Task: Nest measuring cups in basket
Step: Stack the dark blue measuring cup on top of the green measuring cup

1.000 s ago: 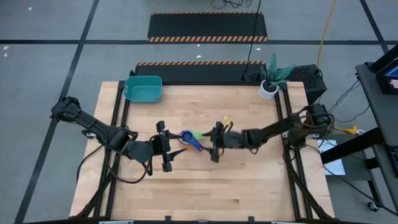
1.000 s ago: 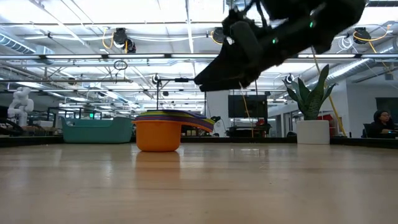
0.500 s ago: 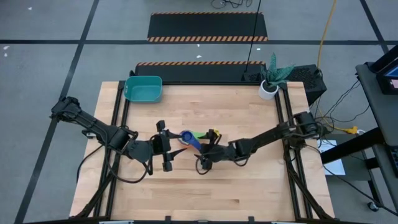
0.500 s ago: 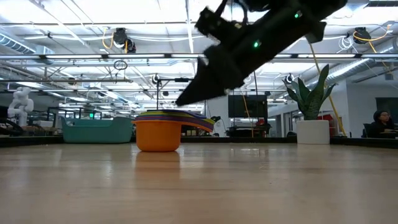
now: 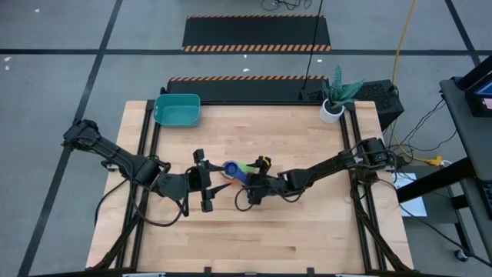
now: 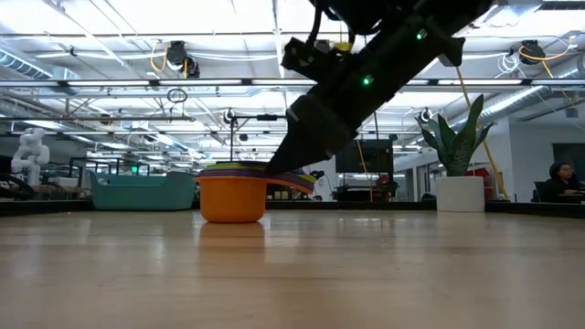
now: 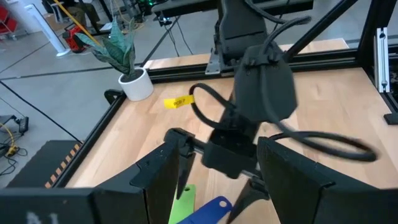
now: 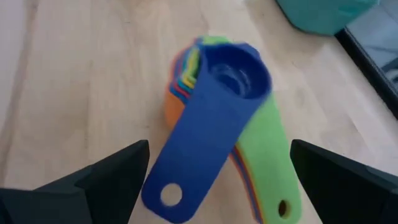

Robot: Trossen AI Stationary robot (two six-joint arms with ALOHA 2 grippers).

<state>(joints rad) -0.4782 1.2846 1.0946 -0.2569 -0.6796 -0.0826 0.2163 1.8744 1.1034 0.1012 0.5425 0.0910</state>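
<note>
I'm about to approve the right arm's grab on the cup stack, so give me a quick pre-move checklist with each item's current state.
1. measuring cups nested in one stack: ok, blue on top, orange at the bottom.
2. right gripper open, fingers either side of the handles: ok.
3. left gripper part open, well above the stack's level, not holding it: ok.
4. Stack standing upright on the table: ok.
5. basket at the far left corner, nothing seen in it: ok.
6. Right fingers low enough to grip: cannot tell.
</note>
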